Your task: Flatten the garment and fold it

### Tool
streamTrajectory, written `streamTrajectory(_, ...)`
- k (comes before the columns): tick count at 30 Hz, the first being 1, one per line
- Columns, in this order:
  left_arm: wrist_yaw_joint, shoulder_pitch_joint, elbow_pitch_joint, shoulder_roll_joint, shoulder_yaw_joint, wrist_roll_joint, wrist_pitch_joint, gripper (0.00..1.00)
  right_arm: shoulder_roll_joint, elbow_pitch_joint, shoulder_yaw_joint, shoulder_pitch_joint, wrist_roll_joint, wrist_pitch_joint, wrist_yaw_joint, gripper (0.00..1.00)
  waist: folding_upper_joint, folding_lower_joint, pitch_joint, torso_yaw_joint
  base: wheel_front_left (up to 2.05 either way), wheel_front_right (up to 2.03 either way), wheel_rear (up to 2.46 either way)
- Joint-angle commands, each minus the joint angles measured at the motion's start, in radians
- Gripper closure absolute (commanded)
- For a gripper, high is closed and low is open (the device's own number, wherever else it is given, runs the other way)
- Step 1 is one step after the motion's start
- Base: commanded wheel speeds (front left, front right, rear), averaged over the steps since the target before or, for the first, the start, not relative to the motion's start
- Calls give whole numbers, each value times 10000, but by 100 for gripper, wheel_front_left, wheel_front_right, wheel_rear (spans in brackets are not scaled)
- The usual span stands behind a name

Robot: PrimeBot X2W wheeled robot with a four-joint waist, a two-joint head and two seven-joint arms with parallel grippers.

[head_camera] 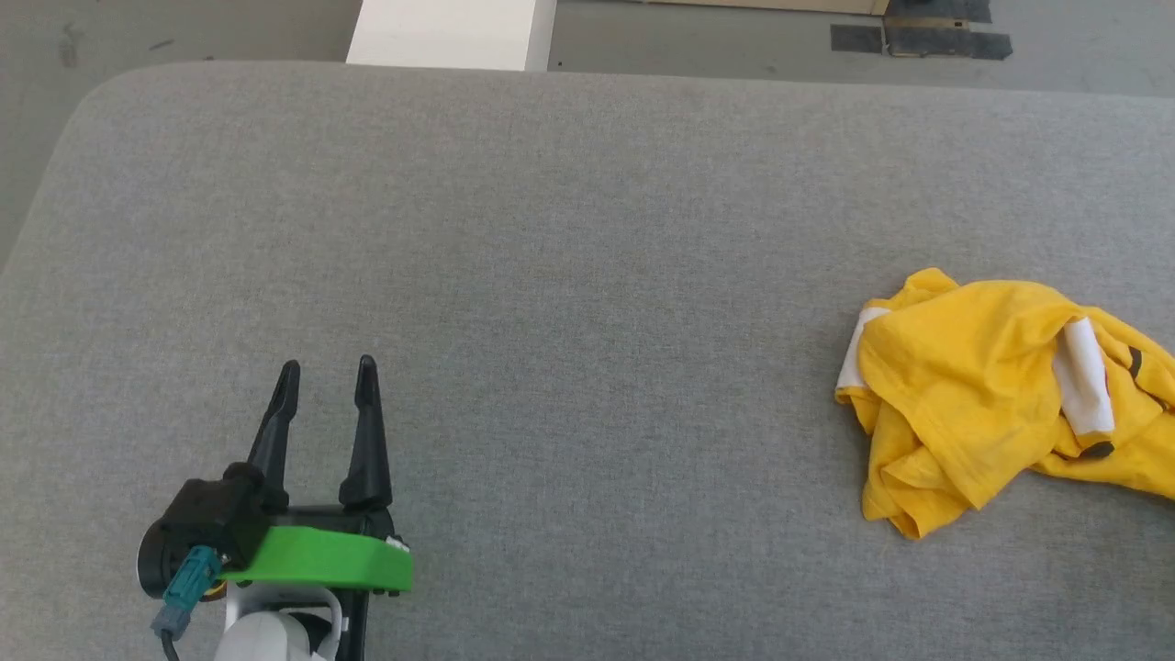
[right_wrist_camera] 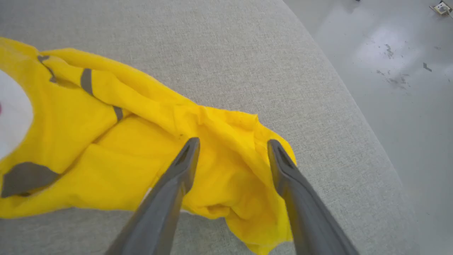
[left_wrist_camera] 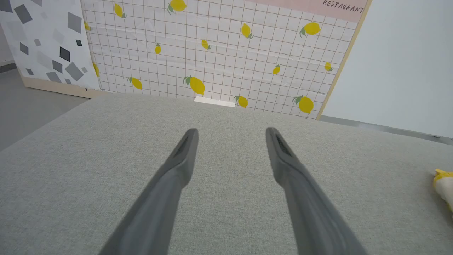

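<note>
A wide grey fabric-covered surface (head_camera: 551,275) is spread across the head view, with its rounded corner at the upper left of the frame. A bright yellow T-shirt (head_camera: 1001,395) is found crumpled in a heap at the right edge of that frame, at mid height and partly cut off by the border; none of it is flattened yet. In the right wrist view it is seen across the left and centre, close to the curved edge of the surface, with bare floor (right_wrist_camera: 389,88) beyond at the right. The left gripper (head_camera: 328,367) is held at the lower left of the head view, well apart from the cloth, its fingers (head_camera: 365,431) spread and empty. The right gripper (right_wrist_camera: 233,143) is set at a bunched yellow fold, its fingers (right_wrist_camera: 170,198) parted with nothing pinched between them; whether the tips touch the cloth cannot be told. A white patch (head_camera: 1083,376) and small dark stripes (right_wrist_camera: 86,80) are shown among the folds.

Several layers could be gathered at once if a grip is taken on the bunched fold, so the heap would be lifted rather than opened. Because the cloth lies near the edge, it could also be dragged off onto the floor
</note>
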Motion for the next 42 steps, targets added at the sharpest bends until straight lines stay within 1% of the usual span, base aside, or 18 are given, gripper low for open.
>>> streamTrajectory(1, -7, -15, -2, -37, 11, 55, -38, 0, 29, -328, 328, -345, 133, -160, -15, 0, 0, 0, -89, -60, 0, 0, 0)
streamTrajectory(3, -7, -21, 3, -37, 6, 42, -38, 0, -7, -958, 992, -523, 385, -212, -15, 0, 0, 0, -164, -99, 0, 0, 0)
streamTrajectory(5, -10, -14, -9, -38, -7, 21, -38, 0, 6, -1685, 1757, -627, 762, -38, -15, 0, 0, 0, -222, -121, 0, 0, 0)
streamTrajectory(10, -3, -25, -50, -41, -64, -83, -38, 0, 121, -3524, 3880, -329, 1622, 1071, -15, 0, 0, 0, -213, -21, 0, 0, 0)
streamTrajectory(13, 3, -49, -97, -43, -94, -149, -38, 0, 85, -4240, 4900, 51, 1920, 1841, -15, 0, 0, 0, -87, 141, 0, 0, 0)
streamTrajectory(16, 14, -73, -136, -45, -122, -187, -38, 0, 187, -4342, 5408, 390, 2100, 2311, -15, 0, 0, 0, 48, 295, 0, 0, 0)
streamTrajectory(19, 26, -120, -131, -47, -166, -228, -38, 0, 140, -3968, 5576, 628, 1859, 2525, -15, 0, 0, 0, 184, 486, 0, 0, 0)
streamTrajectory(21, 28, -167, -118, -48, -208, -250, -38, 0, -90, -3654, 5748, 708, 1502, 2565, -15, 0, 0, 0, 258, 621, 0, 0, 0)
streamTrajectory(22, 39, -180, -118, -49, -205, -259, -38, 0, -38, -3508, 5696, 709, 1449, 2557, -15, 5, 0, 0, 276, 653, 0, 0, 0)
streamTrajectory(23, 48, -193, -118, -49, -208, -271, -38, 0, 37, -3376, 5629, 692, 1393, 2522, -15, 57, 0, 0, 292, 708, 0, 0, 0)
streamTrajectory(24, 59, -195, -118, -50, -205, -278, -38, 0, 64, -3311, 5623, 659, 1337, 2478, -15, 98, 0, 0, 297, 735, 0, 0, 0)
streamTrajectory(25, 76, -196, -122, -50, -201, -284, -38, 0, 105, -3271, 5605, 597, 1286, 2423, -15, 100, 0, 0, 308, 764, 0, 0, 0)
streamTrajectory(30, 114, -186, -84, -52, -230, -341, -38, 0, 144, -3474, 5549, 204, 1285, 2237, -15, 100, 0, 0, 210, 888, 0, 0, 0)
streamTrajectory(34, 155, -190, -59, -54, -304, -457, -38, 0, 38, -4182, 5609, -375, 1632, 2520, -15, 100, 0, 0, 106, 1014, 0, 0, 0)
streamTrajectory(39, 238, -304, -107, -55, -479, -658, -38, 0, -340, -5031, 5900, -1881, 1985, 3362, -15, 100, 0, 0, 347, 1259, 0, 0, 0)
streamTrajectory(41, 270, -389, -119, -55, -562, -741, -38, 0, -534, -5003, 6202, -2707, 2000, 3619, -15, 100, 0, 0, 574, 1377, 0, 0, 0)
streamTrajectory(42, 288, -431, -117, -55, -598, -780, -38, 0, -500, -4886, 6264, -3072, 2053, 3707, -15, 100, 0, 0, 682, 1427, 0, 0, 0)
